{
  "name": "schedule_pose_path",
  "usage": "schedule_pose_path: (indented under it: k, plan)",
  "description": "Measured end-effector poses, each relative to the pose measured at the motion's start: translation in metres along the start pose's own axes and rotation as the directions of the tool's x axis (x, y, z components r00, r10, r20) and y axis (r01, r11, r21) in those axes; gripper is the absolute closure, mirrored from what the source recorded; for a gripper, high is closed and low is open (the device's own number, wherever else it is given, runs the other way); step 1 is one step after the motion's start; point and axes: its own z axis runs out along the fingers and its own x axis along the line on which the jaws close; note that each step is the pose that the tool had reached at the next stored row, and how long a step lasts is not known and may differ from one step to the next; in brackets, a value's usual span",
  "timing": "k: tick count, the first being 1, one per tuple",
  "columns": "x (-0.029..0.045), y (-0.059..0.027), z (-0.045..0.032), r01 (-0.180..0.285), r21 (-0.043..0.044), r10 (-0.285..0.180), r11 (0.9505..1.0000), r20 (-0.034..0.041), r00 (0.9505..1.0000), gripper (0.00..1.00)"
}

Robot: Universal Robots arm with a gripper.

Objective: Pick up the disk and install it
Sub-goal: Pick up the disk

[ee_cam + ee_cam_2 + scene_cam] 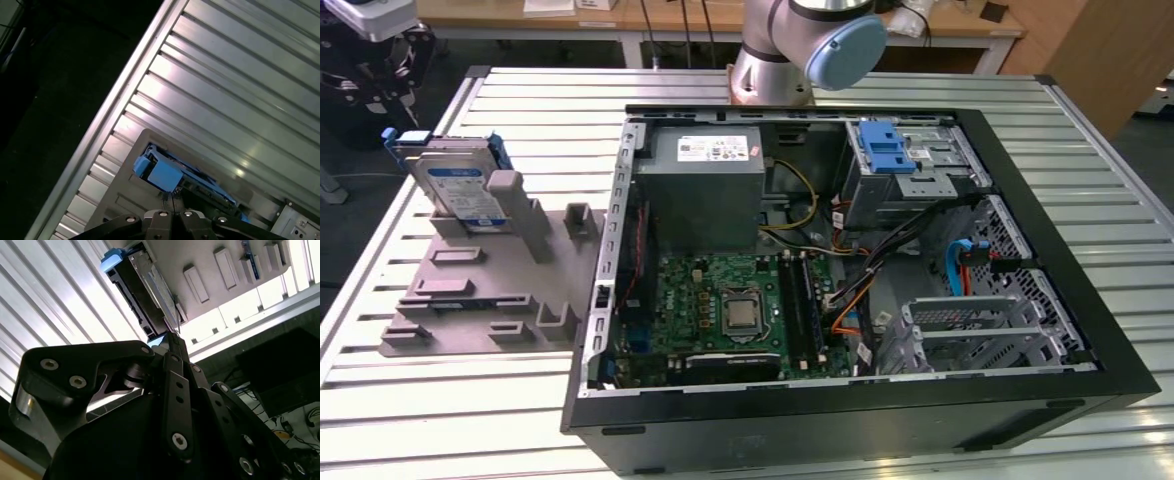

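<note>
The disk (460, 188) is a silver-grey drive with a white-and-blue label in a blue carrier. It stands upright in a slot of the grey fixture (467, 290), on the exterior view's left. My gripper (380, 85) hangs above and just behind it, near the table's far left corner. In both wrist views the disk (140, 295) (165, 172) lies a short way beyond my gripper (170, 337) (168, 200). The fingers are pressed together, hold nothing, and are apart from the disk.
An open black computer case (854, 400) fills the table's middle and the exterior view's right. It holds a grey power supply (707, 190), a green motherboard (720, 310) and a drive bay with a blue latch (887, 150). The slatted metal table's edge (100, 130) borders a dark floor.
</note>
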Motion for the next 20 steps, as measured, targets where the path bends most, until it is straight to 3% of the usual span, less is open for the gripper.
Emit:
schedule_pose_path:
  k: [13,20]
  plan:
    - [0.0000,0.0000,0.0001,0.068,-0.0009,-0.068,0.9977,-0.0009,0.9977,0.89]
    - [0.0000,0.0000,0.0001,0.130,-0.0019,-0.130,0.9915,-0.0017,0.9915,0.89]
